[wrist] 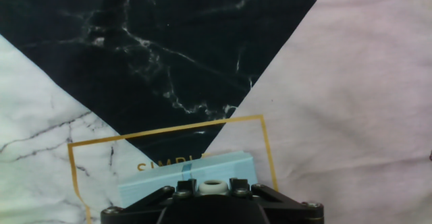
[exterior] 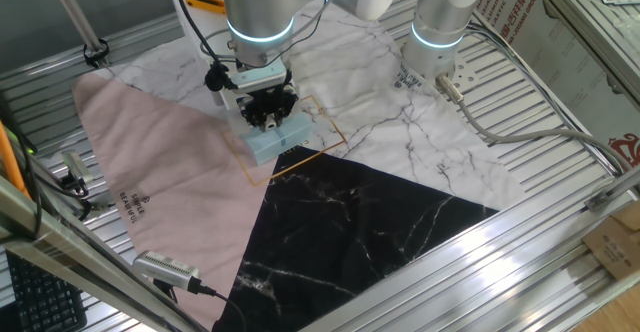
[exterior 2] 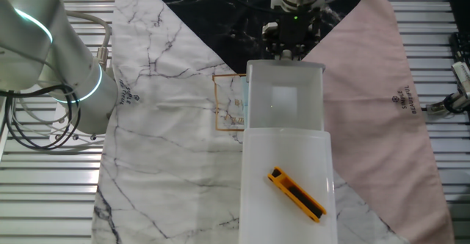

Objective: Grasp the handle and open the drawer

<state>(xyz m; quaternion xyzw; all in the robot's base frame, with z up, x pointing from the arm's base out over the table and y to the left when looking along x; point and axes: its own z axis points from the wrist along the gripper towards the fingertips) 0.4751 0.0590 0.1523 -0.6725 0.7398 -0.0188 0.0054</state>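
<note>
white drawer (exterior: 275, 139) open, handle (wrist: 213, 185) mid-front.

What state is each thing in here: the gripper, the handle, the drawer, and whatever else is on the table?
gripper: down at the drawer, fingers either side of the handle; whether it is clamped cannot be told.
handle: between the fingers, pulled out.
drawer: open, sticking out of the white cabinet.
orange tool: lying flat on the white cabinet, untouched.

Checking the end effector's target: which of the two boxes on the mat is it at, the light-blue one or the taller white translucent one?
The white translucent box: the end effector is at its drawer's handle, while the light-blue box lies on the mat, untouched.
</note>
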